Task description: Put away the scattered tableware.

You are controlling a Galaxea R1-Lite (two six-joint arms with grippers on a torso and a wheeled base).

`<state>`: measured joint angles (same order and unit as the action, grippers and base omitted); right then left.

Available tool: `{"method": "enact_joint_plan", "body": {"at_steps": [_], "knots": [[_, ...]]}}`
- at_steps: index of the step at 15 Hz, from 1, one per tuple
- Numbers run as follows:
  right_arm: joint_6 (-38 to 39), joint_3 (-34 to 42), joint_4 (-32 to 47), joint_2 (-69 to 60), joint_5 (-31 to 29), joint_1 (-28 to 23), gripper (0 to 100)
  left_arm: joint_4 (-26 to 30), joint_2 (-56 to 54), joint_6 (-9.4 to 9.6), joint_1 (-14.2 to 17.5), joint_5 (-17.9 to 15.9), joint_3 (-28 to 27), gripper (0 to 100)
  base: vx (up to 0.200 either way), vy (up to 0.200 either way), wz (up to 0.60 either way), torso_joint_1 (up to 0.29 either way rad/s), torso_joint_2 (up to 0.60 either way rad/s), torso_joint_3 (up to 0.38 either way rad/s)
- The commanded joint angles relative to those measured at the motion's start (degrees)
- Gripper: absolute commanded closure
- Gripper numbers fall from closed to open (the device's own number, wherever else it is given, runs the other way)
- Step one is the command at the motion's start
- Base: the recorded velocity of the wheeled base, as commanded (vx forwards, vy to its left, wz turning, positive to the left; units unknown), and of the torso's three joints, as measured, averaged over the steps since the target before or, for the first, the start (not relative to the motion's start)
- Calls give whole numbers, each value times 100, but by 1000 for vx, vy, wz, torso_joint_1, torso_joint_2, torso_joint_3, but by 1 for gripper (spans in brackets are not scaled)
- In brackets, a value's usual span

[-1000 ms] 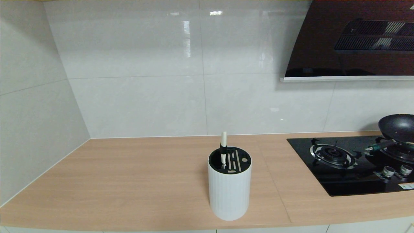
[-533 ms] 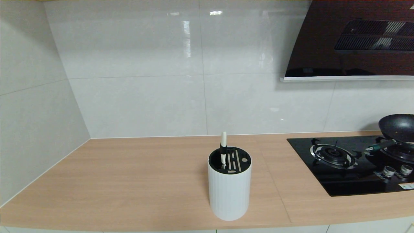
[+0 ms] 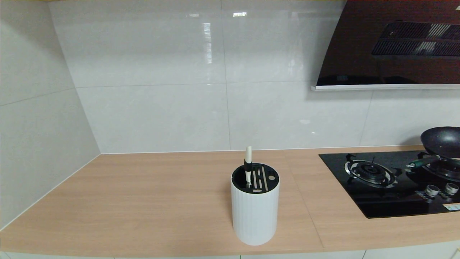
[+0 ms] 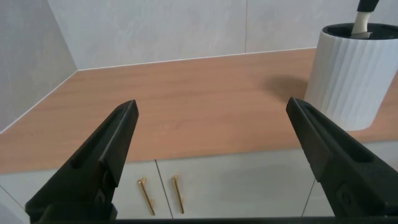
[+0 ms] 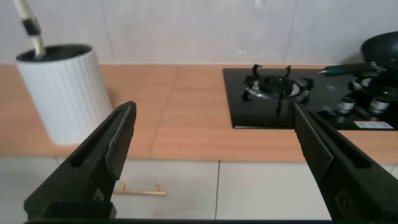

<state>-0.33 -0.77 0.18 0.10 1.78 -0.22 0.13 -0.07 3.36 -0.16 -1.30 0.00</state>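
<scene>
The left gripper (image 4: 210,106) gapes wide and empty, and so does the right gripper (image 5: 212,107), both off the counter's (image 3: 143,201) front edge. One white ribbed holder (image 3: 255,212) stands mid-counter with one white-handled utensil (image 3: 248,158) upright inside. Rightward sit one stove (image 3: 381,194) and one black pan (image 3: 442,141).

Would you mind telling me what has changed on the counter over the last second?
Nothing visibly changed. The white holder stands at the same spot on the counter, the one utensil is upright in its slot as before, and the pan sits on the stove.
</scene>
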Motion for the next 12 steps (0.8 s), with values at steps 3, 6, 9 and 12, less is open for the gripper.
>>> {"method": "enact_joint_plan", "body": {"at_steps": [3, 6, 9, 12], "knots": [[24, -29, 8, 8, -240, -4, 0, 4, 7, -11, -2, 7, 0, 0, 0, 0, 0, 0, 0, 0], [-81, -37, 8, 52, -152, 40, 0, 4, 7, -20, -2, 7, 0, 0, 0, 0, 0, 0, 0, 0], [-160, 77, -18, -10, -600, 31, 0, 4, 7, -99, -2, 7, 0, 0, 0, 0, 0, 0, 0, 0], [-152, 77, -27, -1, -573, 31, 0, 4, 7, -99, -2, 7, 0, 0, 0, 0, 0, 0, 0, 0]]}}
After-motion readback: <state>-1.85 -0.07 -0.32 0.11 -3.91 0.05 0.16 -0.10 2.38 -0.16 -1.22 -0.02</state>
